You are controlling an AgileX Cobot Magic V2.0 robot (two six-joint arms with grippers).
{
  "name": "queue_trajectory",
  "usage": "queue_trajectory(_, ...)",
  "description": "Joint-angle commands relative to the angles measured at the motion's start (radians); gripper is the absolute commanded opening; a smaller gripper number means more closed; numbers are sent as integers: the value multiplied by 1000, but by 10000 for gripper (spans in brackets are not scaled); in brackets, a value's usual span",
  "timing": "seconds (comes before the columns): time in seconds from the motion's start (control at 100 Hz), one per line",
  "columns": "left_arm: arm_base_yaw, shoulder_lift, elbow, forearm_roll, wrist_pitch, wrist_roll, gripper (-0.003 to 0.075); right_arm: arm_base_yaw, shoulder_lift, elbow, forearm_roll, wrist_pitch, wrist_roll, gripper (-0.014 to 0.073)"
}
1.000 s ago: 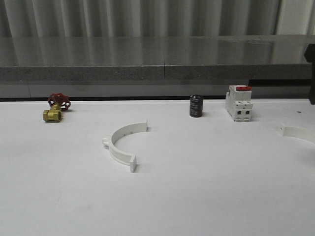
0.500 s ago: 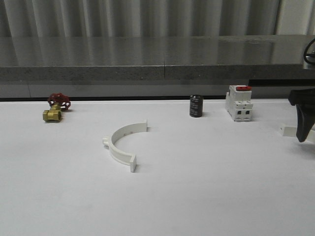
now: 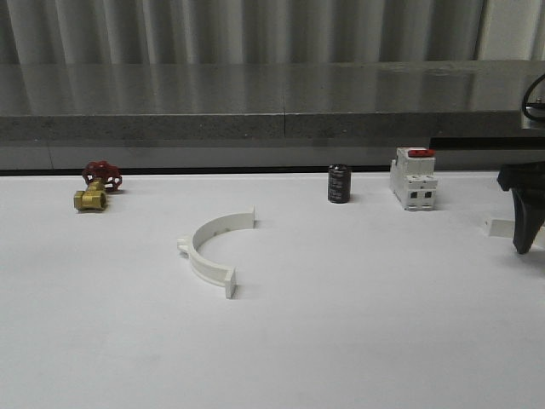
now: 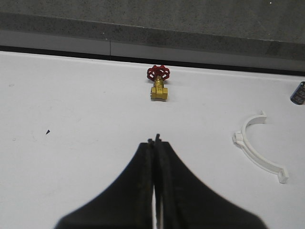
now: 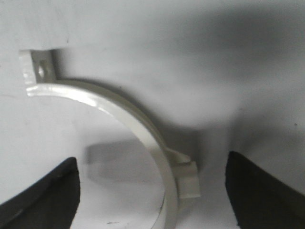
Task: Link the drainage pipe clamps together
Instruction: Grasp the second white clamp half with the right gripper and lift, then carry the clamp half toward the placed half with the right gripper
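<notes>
One white half-ring drainage pipe clamp (image 3: 213, 250) lies on the white table left of centre; it also shows in the left wrist view as a clamp (image 4: 257, 148) well off to one side of my left gripper (image 4: 154, 141), which is shut on nothing. The other clamp (image 3: 499, 227) lies at the table's right edge, mostly covered by my right gripper (image 3: 524, 223). In the right wrist view that clamp (image 5: 143, 124) runs between the spread black fingers (image 5: 47, 193) of my right gripper (image 5: 152, 191), which is open and straddles the band near its middle tab.
A brass valve with a red handwheel (image 3: 98, 187) sits at the far left, also seen as the valve (image 4: 158, 85) ahead of the left gripper. A black cylinder (image 3: 339, 184) and a white breaker with a red switch (image 3: 414, 179) stand at the back. A grey ledge (image 3: 255, 111) runs behind the table.
The right gripper came in from the right edge and dropped over the right clamp, hiding most of it. The left clamp and the other objects have not moved.
</notes>
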Motion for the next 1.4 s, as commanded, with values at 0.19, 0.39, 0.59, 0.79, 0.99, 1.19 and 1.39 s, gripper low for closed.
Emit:
queue_trajectory(0.19,4,4,-28,-8,-77,1,-20,-7,-46,-24,2,18,-10,265)
queue_trajectory(0.39,4,4,-28,-8,-77,1,-20,-7,-46,-24,2,23,7,105)
queue_trajectory(0.59,4,4,-28,-8,-77,1,-20,-7,-46,-24,2,20,7,94)
queue_trajectory(0.79,4,4,-28,-3,-77,1,-20,-7,-46,-24,2,-16,7,94)
queue_trajectory(0.99,4,4,-28,-8,-77,1,-20,18,-50,-57,3,46,12,94)
queue_trajectory(1.19,4,4,-28,-8,-77,1,-20,114,-53,-145,1,145,91,94)
queue_trajectory(1.39,4,4,-28,-8,-77,1,-20,273,-53,-190,-62,171,264,101)
